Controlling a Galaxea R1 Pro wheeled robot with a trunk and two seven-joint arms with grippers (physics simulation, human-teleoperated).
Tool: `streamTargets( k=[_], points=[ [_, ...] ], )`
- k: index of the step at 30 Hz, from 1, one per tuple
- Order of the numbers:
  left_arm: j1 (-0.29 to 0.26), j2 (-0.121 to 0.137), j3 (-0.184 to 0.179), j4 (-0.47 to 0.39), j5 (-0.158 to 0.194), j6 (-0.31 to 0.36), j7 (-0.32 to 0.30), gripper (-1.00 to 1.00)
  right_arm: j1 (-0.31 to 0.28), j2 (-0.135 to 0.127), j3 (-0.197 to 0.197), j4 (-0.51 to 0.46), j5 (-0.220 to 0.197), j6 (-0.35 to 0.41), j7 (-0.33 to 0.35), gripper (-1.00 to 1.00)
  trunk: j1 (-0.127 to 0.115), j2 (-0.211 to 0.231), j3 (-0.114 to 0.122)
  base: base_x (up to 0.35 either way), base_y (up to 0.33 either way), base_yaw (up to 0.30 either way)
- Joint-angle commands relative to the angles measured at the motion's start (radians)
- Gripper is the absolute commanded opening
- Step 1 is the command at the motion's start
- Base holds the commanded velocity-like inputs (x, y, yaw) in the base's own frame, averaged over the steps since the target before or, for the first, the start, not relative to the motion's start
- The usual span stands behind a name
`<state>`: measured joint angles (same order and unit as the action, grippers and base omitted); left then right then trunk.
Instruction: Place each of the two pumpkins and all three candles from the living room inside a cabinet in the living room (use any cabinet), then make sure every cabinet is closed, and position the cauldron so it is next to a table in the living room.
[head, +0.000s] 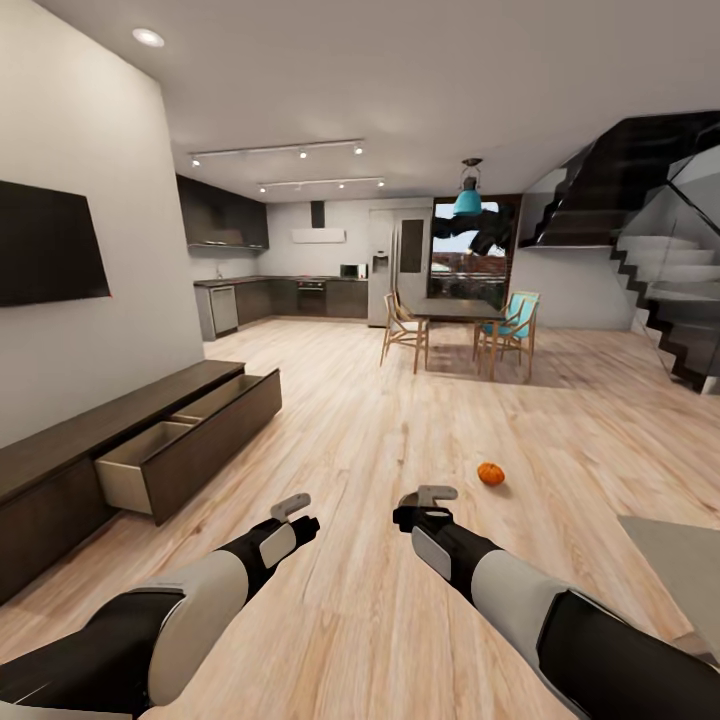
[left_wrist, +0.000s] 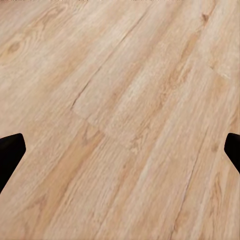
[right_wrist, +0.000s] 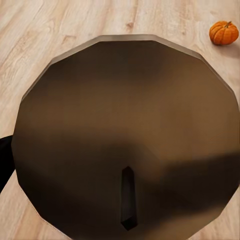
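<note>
Light plank floor (head: 400, 420) ahead; cabinet (head: 120, 450) along the wall on my left has one drawer (head: 165, 455) pulled out. Pumpkin (head: 490, 474) lies on bare floor just beyond my right gripper (head: 425, 505). Left gripper (head: 290, 515) spread wide and empty; right one I can't tell.

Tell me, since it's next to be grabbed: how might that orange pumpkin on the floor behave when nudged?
The pumpkin looks round and sits free on smooth planks, so it probably rolls. Its ribbed, rigid-looking shape suggests it won't squash, though curved sides may slip.
</note>
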<state>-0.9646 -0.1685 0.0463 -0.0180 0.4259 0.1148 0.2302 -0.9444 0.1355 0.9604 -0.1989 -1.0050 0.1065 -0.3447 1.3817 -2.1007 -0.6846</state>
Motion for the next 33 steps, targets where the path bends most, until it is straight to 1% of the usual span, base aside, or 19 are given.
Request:
streamTargets(
  k=[1, 3, 33],
  points=[
    [0.0, 0.0, 0.004, -0.002, -0.001, 0.005, 0.005, 1.0, -0.001, 0.0, 0.008, -0.002, -0.003, 0.005, -0.007, -1.0, 0.0, -0.001, -0.001, 0.055, 0.0, 0.0],
    [0.0, 0.0, 0.004, -0.002, -0.001, 0.005, 0.005, 1.0, -0.001, 0.0, 0.008, -0.002, -0.004, 0.005, -0.007, -1.0, 0.0, -0.001, -0.001, 0.032, 0.0, 0.0],
    [0.0, -0.002, 0.004, -0.002, -0.001, 0.003, 0.004, 1.0, -0.001, 0.0, 0.008, -0.002, -0.003, 0.005, -0.007, -1.0, -0.115, 0.209, 0.093, 0.002, 0.0, 0.0]
  ],
)
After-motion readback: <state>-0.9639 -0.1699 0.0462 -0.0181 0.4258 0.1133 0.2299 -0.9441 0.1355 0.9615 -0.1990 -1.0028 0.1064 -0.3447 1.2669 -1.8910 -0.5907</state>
